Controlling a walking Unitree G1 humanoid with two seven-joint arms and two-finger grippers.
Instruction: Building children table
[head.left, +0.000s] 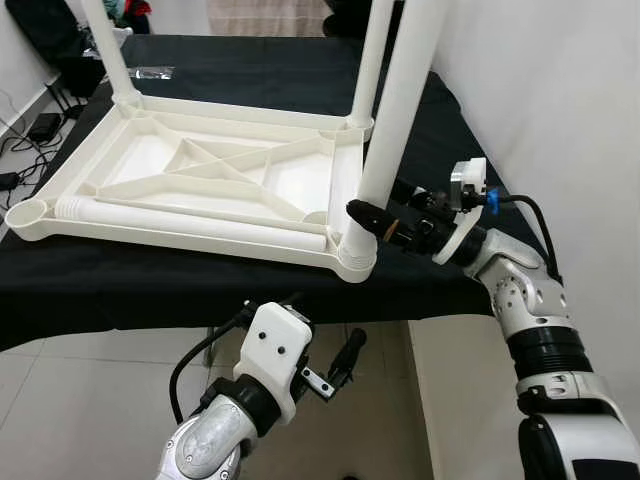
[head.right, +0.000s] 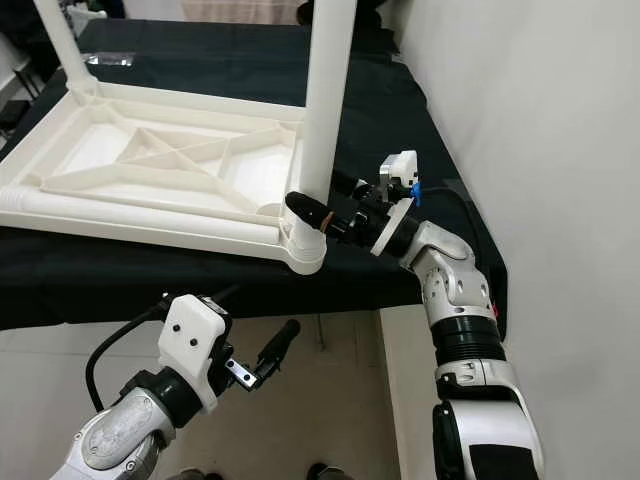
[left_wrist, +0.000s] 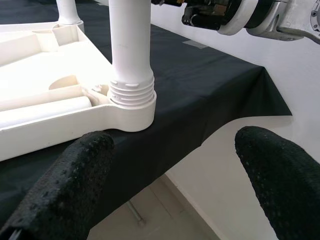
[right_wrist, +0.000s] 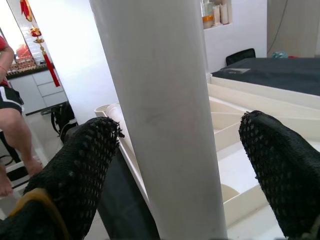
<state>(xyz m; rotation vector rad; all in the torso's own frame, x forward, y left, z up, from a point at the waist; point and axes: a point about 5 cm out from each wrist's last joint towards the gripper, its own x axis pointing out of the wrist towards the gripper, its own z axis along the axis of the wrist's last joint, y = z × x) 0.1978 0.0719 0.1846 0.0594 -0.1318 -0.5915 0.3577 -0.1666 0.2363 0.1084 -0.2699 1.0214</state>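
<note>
The white children's table top (head.left: 230, 108) lies upside down on a black-covered table (head.left: 250, 55). Three white legs stand in its corner sockets: far left (head.left: 105, 40), far right (head.left: 372, 60) and near right (head.left: 400, 110). A loose leg (head.left: 190, 221) lies along the near rim, beside the empty near left socket (head.left: 27, 213). My right gripper (head.left: 380, 200) is open, its fingers (right_wrist: 280, 170) straddling the near right leg just above its threaded base (left_wrist: 131, 92). Below the table's near edge, my left gripper (head.left: 325, 350) hangs open with nothing in it.
A white wall (head.left: 560, 90) runs close along the table's right side. A clear plastic bag (head.left: 150, 72) lies on the far part of the cloth. Cables and a black adapter (head.left: 42, 126) lie on the floor at left. A person's bare legs (right_wrist: 15, 135) are off to the left of the table.
</note>
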